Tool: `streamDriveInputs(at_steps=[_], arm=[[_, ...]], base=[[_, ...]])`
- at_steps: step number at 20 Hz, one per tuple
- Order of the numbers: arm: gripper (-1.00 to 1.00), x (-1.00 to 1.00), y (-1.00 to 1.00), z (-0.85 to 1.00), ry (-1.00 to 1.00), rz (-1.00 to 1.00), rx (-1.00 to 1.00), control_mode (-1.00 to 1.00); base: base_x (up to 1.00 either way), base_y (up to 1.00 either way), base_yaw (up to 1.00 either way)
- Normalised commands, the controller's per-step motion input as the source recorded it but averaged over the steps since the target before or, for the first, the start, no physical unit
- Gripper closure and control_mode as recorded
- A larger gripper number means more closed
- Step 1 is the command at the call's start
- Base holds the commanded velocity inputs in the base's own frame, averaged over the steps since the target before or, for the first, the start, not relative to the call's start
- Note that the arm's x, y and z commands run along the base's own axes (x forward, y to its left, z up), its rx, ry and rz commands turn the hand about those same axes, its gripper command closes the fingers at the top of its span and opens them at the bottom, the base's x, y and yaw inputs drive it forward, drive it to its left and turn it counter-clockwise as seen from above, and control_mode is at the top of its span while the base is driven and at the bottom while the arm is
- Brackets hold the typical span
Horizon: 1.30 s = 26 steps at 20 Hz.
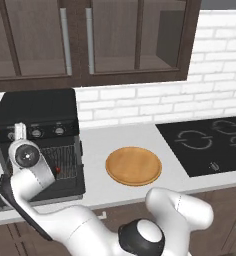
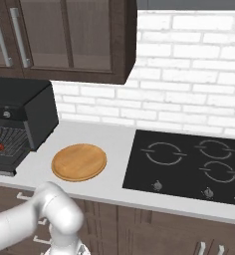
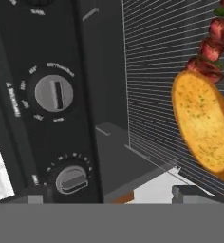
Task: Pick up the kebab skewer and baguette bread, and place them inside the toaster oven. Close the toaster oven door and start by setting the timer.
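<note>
Basically, both foods sat on the wire rack [image 3: 152, 71] inside the toaster oven [image 1: 37, 125]: in the hand view the baguette bread [image 3: 202, 124] lay on the wires with the kebab skewer [image 3: 212, 45] just beside it, its near end touching or almost touching the loaf. In the right base view the skewer chunks showed red in the oven mouth. The toaster oven door [image 1: 40, 192] hung dropped open in front of the oven, so closing was not yet done. The arm reached in at the oven front in the left base view; the gripper's fingertips weren't visible, but the jaws read as spread fully wide with nothing in them. The round wooden plate [image 1: 134, 166] on the counter [image 1: 125, 137] was bare.

Handling, as a guess: the door looked like a stiff, hinged panel, fairly light, best pushed up from under its free front edge rather than pinched. The timer knob [image 3: 54, 93] looked small, rigid and smooth, likely slippery; pinching across its raised centre bar seemed the surest hold for turning.
</note>
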Motion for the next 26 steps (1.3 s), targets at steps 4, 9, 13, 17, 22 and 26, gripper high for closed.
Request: streamDriveInputs(at_steps=[4, 9, 13, 17, 22, 26], arm=[[-1.0, -0.5, 0.01, 0.46, 0.03, 0.0, 0.0, -1.0], [-1.0, -0.63, 0.01, 0.37, 0.37, 0.06, -0.09, -1.0], [-1.0, -0.79, 0.0, 0.13, 0.31, 0.1, -0.18, -1.0], [-1.0, -0.94, -0.3, -0.18, 0.01, 0.08, -0.07, -1.0], [-1.0, -0.64, -0.81, -0.64, -0.04, 0.07, -0.02, -1.0], [-1.0, -0.11, -0.98, -0.61, 0.08, 0.15, -0.04, -1.0]], base=[[0.0, 0.0, 0.0], [0.0, 0.0, 0.0], [0.0, 0.0, 0.0], [0.0, 0.0, 0.0], [0.0, 0.0, 0.0], [0.0, 0.0, 0.0]])
